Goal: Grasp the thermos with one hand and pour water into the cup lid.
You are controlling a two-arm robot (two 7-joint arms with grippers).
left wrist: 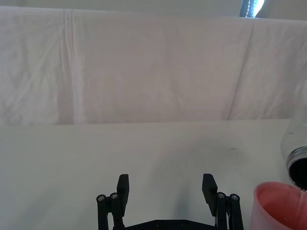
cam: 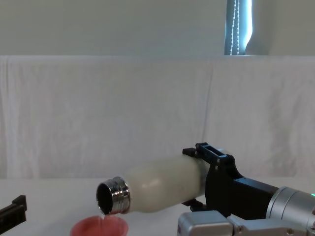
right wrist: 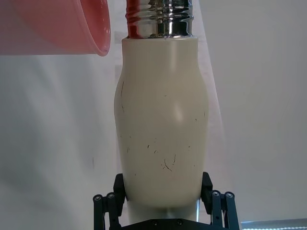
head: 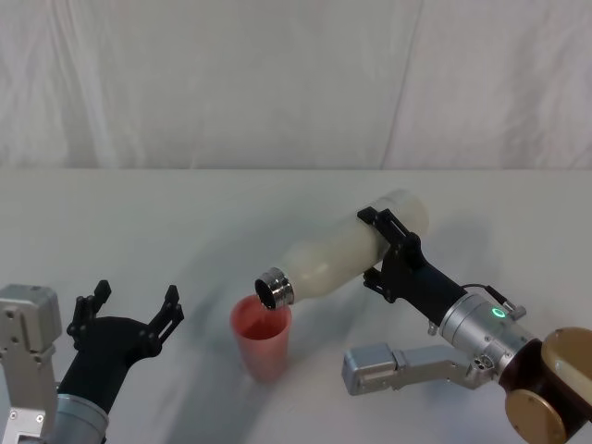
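My right gripper (head: 379,248) is shut on the lower body of the cream-white thermos (head: 347,256), holding it tipped nearly flat above the table. Its chrome neck (head: 275,288) points down to the left, right over the rim of the pink-red cup lid (head: 262,335). From the chest the thermos (cam: 160,184) hangs with its open mouth just above the cup lid (cam: 100,228). The right wrist view shows the thermos (right wrist: 160,120) between the jaws, with the cup lid (right wrist: 57,26) beyond it. My left gripper (head: 131,303) rests open at the near left, apart from the cup lid (left wrist: 280,206).
A white cloth hangs as a backdrop (cam: 123,113) behind the table. Bare table lies to the far side and to the left of the cup.
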